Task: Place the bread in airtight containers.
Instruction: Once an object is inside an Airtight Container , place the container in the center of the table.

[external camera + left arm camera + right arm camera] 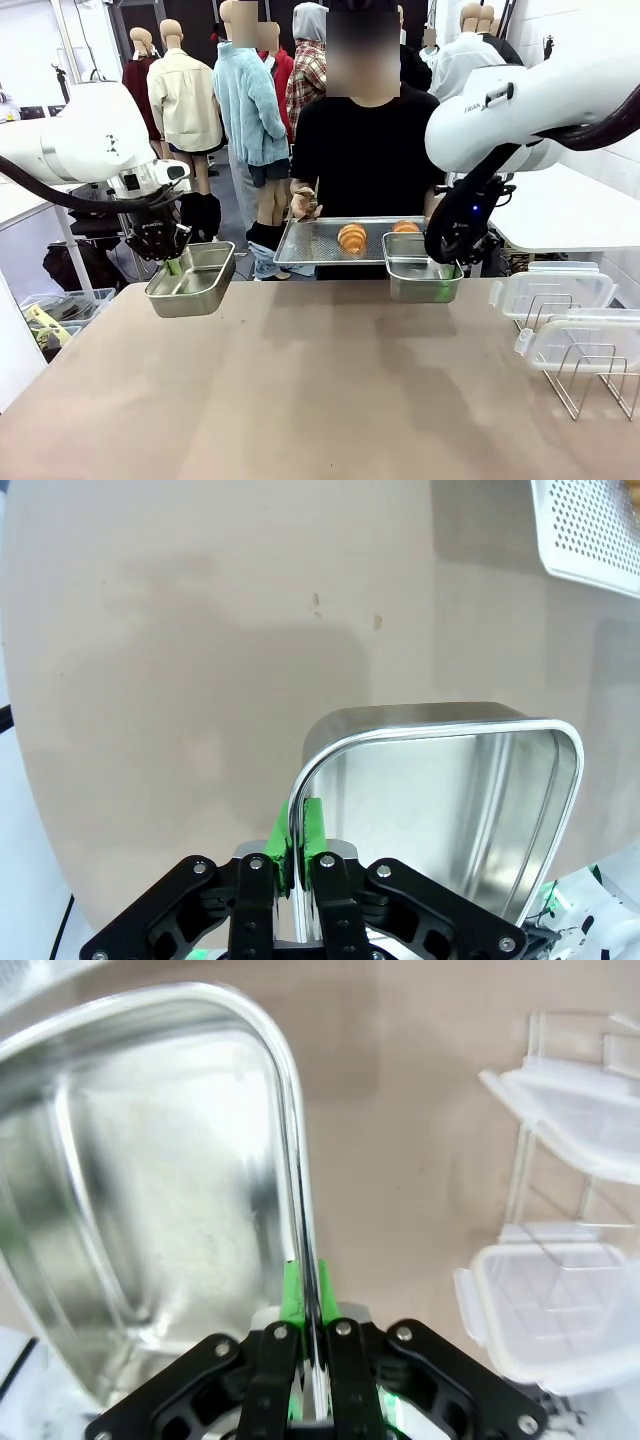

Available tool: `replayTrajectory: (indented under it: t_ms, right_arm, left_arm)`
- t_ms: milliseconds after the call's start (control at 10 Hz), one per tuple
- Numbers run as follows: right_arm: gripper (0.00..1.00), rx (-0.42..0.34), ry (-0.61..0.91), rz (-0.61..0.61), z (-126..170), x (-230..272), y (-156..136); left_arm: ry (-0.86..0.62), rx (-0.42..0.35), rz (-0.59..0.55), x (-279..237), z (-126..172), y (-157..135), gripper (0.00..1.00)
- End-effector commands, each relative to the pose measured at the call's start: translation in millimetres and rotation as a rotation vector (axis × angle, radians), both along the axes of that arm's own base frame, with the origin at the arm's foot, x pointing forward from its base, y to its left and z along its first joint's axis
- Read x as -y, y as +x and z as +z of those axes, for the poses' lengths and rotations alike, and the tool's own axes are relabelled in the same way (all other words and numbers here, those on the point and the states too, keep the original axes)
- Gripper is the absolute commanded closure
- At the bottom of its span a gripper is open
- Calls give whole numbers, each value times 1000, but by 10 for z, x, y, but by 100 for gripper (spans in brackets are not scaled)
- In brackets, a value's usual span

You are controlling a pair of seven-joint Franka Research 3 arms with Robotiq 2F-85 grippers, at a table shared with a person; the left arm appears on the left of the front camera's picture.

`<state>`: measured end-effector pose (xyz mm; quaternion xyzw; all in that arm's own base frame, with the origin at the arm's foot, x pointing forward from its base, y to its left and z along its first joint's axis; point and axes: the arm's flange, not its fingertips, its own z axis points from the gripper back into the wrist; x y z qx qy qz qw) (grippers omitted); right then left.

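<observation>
**Matte tan table [300, 400], two steel tins pinched by their rims**

The left gripper [172, 264] has its jaws fully closed on the rolled rim of the left tin [197, 282]. The left wrist view shows green pads [313, 825] squeezing the thin wall from both sides. The right gripper [446, 287] clamps the right tin [418, 279] the same way. Both tins are brushed, rounded at the corners and bare inside, and both hang tilted over the tabletop.

Between and behind them, a person's hand [303, 206] holds a perforated steel tray [318, 246] at the far edge. Two ridged, golden croissants [352, 237] lie on it, not in either tin.

The right wrist view gives a close look at two clear snap-on lids [560, 1310] propped in a wire rack [592, 388], near the right tin. The front view shows a cluttered room beyond.
</observation>
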<state>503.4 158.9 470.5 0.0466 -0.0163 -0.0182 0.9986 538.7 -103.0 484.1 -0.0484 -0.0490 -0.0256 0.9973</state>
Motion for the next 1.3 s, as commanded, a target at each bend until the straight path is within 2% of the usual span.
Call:
replayTrajectory:
  t_ms: [0,1200]
  right_arm:
    - [100,28,5,22,-98,-48,-9]
    - [100,28,5,22,-98,-48,-9]
  left_arm:
    - [15,12,-8,-3,-5,7,100]
    - [15,12,-8,-3,-5,7,100]
